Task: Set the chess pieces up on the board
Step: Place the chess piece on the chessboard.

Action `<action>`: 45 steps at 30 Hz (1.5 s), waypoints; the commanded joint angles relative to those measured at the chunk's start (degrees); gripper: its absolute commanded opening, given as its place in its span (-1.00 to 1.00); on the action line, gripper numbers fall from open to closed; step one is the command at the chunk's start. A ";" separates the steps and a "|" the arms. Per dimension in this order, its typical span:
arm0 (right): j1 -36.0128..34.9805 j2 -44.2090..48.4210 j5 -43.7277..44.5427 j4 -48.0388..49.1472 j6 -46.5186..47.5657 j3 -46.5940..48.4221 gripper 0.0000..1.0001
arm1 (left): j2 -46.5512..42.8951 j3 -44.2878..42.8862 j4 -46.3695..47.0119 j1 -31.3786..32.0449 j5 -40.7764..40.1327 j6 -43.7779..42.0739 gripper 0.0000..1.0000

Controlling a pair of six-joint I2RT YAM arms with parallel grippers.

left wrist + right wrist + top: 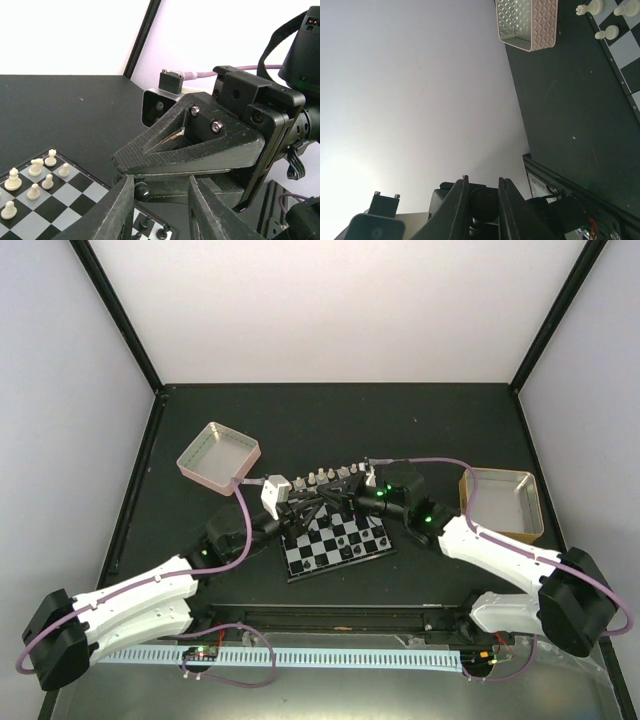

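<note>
1. Starting nearest the arms, I found the board [310, 560] at the middle of the worktop [450, 430], with a few black pieces [352, 545] standing on it.
2. Over its far half, the left gripper [161, 192] was partly spread around the black piece [141, 191] that the right gripper [483, 180] pinched.
3. White pieces [322, 478] lined the board's far edge.
4. Beyond the board's corners sat a pink tray [205, 476] and a tan tray [466, 498]. I judged white nearly set and black mostly left.
</note>
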State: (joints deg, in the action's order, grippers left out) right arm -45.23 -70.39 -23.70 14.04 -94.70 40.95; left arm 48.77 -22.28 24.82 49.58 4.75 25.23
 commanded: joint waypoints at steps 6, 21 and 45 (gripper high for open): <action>0.09 -0.08 -2.52 2.47 -0.40 -0.52 -0.87 | 0.77 -2.28 0.51 0.34 -0.40 -2.04 -0.35; 0.14 0.51 -3.78 4.23 -0.14 -1.11 -0.87 | 2.54 -3.56 -0.76 0.33 -4.21 -2.96 -0.31; 0.24 0.78 1.32 -6.19 11.57 1.06 -0.11 | -0.07 -7.16 -16.95 0.25 -6.97 -1.74 -0.94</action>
State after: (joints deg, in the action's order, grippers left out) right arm -44.93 -70.41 -24.82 12.78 -88.95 40.18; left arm 50.41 -25.50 16.88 49.65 -0.12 22.74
